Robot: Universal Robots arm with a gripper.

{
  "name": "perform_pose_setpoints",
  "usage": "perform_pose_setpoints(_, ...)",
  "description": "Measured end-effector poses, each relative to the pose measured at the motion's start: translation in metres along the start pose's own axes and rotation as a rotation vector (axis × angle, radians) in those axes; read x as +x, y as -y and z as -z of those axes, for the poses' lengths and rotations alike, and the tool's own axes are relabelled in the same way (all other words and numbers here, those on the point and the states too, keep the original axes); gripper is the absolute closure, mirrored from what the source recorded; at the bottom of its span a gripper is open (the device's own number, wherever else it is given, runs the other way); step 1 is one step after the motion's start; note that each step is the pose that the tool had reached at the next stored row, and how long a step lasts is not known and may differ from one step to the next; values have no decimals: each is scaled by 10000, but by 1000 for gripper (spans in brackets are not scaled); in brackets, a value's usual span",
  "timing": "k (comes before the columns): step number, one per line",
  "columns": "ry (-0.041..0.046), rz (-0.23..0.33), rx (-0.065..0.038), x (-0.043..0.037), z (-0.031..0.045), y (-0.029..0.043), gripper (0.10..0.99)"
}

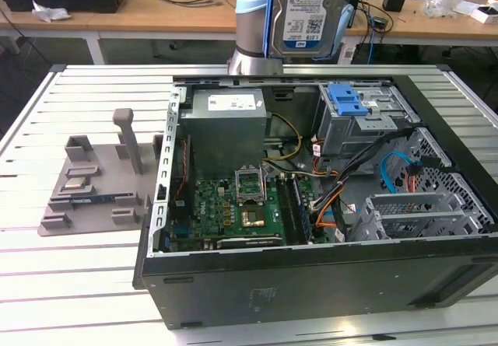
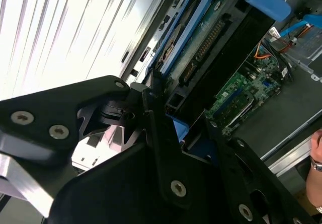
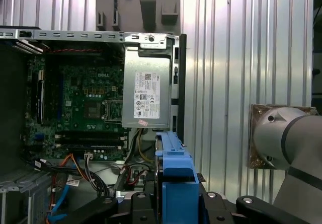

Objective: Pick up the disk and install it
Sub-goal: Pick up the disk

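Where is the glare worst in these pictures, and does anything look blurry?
Second wrist view: the ribbed table is blown out white, streaky and soft; the disk in the claw sits in shade. First wrist view: bright streaks on the table, the computer case shadowed inside. Exterior view: even light, mild sheen on the table.

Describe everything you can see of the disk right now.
The disk is a flat silver-grey hard drive. Its white-and-blue label faces the exterior view, and a blue plastic carrier frame runs along its edges. The second wrist view shows a greenish board and a connector row on its other side. It stands on edge in the air above the open computer case, clamped in the gripper and touching nothing else.
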State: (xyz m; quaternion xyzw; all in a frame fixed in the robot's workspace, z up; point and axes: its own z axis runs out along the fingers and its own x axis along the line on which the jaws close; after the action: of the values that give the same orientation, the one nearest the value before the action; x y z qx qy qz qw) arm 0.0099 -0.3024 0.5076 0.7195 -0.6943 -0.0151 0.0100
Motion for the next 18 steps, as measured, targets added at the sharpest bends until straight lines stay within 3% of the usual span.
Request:
perform_pose_setpoints(5,0,0,0,142,-1,-5,718)
perform_pose_setpoints(12,0,1,-1,413,-2,-15,718)
perform_pose_setpoints(18,0,0,0,566,-3,-20,718)
